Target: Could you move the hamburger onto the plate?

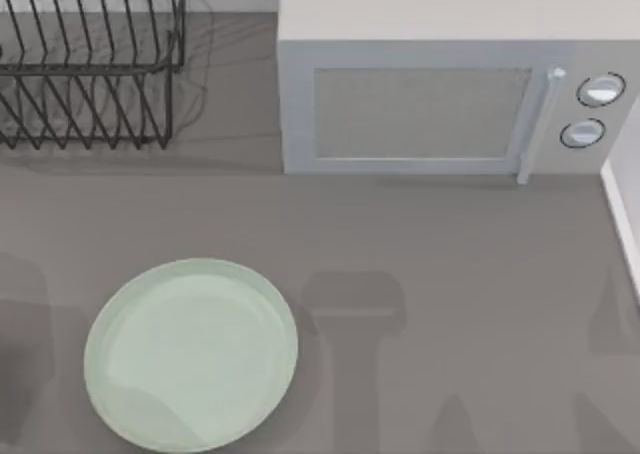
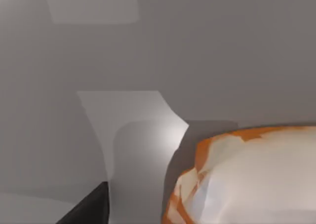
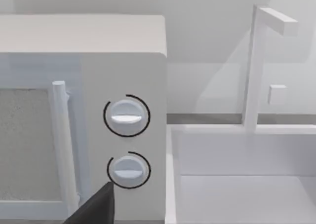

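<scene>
Hamburger (image 2: 247,179): pale cream bun with orange edging, seen close up in the left wrist view, lying on the grey surface (image 1: 450,304) with its shadow beside it. Its place on the surface relative to the plate cannot be told.

Plate (image 1: 190,352): large round mint-green dish with a shallow raised rim, plain, nothing on it. Position in the top view: about 7 o'clock from the middle of the surface, near the front edge, left half.

Left gripper: a dark finger tip (image 2: 89,206) shows at the edge of the left wrist view, near the hamburger but apart from it. State of the jaws: cannot tell.

Right gripper: a dark finger tip (image 3: 96,206) shows at the edge of the right wrist view, set before the microwave's lower dial. State of the jaws: cannot tell.

Microwave (image 1: 440,94): pale grey-white box, at about 12 to 1 o'clock in the top view, against the back. Door closed, with a mesh window (image 1: 420,112), an upright bar handle (image 1: 540,124) and two round dials (image 1: 592,111) stacked at its right end.

Dish rack (image 1: 90,64): black wire, at about 10 o'clock in the top view, back left corner, to the left of the microwave and apart from it.

Sink (image 3: 242,179): white basin with a white angular faucet (image 3: 256,66), just beside the microwave's dial end in the right wrist view; its white edge (image 1: 622,224) shows at 3 o'clock in the top view.
</scene>
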`<state>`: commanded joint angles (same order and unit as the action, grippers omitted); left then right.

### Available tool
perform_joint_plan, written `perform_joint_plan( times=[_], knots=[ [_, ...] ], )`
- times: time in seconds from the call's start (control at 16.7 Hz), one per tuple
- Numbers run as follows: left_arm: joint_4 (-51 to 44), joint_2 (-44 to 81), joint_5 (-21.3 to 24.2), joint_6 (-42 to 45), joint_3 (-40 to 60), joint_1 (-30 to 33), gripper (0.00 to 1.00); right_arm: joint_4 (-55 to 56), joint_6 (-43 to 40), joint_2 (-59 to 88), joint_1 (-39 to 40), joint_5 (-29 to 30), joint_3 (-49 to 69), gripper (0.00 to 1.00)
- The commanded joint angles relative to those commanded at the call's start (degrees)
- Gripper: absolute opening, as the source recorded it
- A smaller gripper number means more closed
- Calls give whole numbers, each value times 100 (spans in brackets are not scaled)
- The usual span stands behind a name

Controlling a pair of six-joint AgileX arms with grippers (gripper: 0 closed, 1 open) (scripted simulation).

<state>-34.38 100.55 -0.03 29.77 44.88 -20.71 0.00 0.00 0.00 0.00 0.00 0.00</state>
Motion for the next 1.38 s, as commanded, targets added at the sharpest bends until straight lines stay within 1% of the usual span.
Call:
perform_joint_plan(
  times=[0.12, 0.9, 0.96, 1.38],
  knots=[
    [0, 0, 0, 0, 0, 0, 100, 0, 0, 0, 0, 0, 0, 100],
    [0, 0, 0, 0, 0, 0, 2, 0, 0, 0, 0, 0, 0, 100],
    [0, 0, 0, 0, 0, 0, 0, 0, 0, 0, 0, 0, 0, 100],
    [0, 0, 0, 0, 0, 0, 0, 0, 0, 0, 0, 0, 0, 100]
  ],
)
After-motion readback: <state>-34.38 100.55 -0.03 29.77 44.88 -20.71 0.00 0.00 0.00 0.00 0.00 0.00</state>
